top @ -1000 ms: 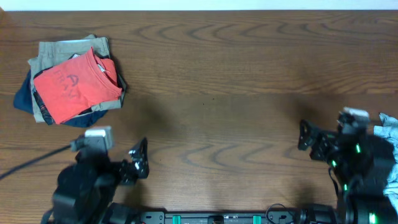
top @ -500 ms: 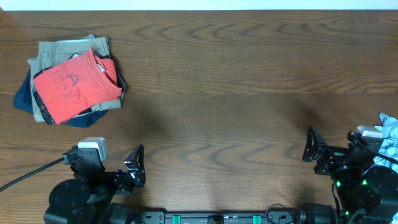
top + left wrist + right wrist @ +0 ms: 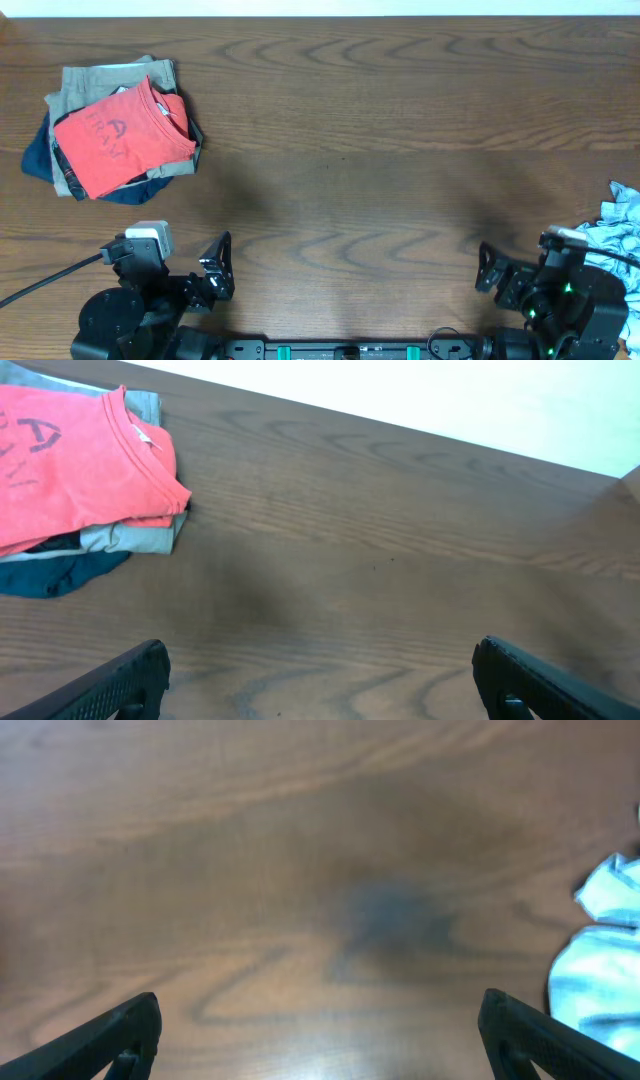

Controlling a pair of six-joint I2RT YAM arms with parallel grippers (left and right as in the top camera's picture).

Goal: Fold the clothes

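Note:
A stack of folded clothes [image 3: 115,130] lies at the table's far left, a red T-shirt [image 3: 120,137] on top of beige and blue pieces; it also shows in the left wrist view [image 3: 80,470]. A crumpled light blue garment [image 3: 618,230] lies at the right edge and shows in the right wrist view [image 3: 600,960]. My left gripper [image 3: 215,268] is open and empty near the front edge; in its wrist view [image 3: 320,680] the fingers stand wide apart over bare wood. My right gripper [image 3: 492,275] is open and empty, just left of the blue garment; its wrist view [image 3: 320,1035] shows bare wood between the fingers.
A black cable [image 3: 50,262] runs from the left arm off the left edge. The wooden table [image 3: 350,130] stretches between the stack and the blue garment. A white wall edge [image 3: 450,400] lies beyond the table's far side.
My right arm has drawn back toward the front edge. My left arm also pulled back at first, then held still.

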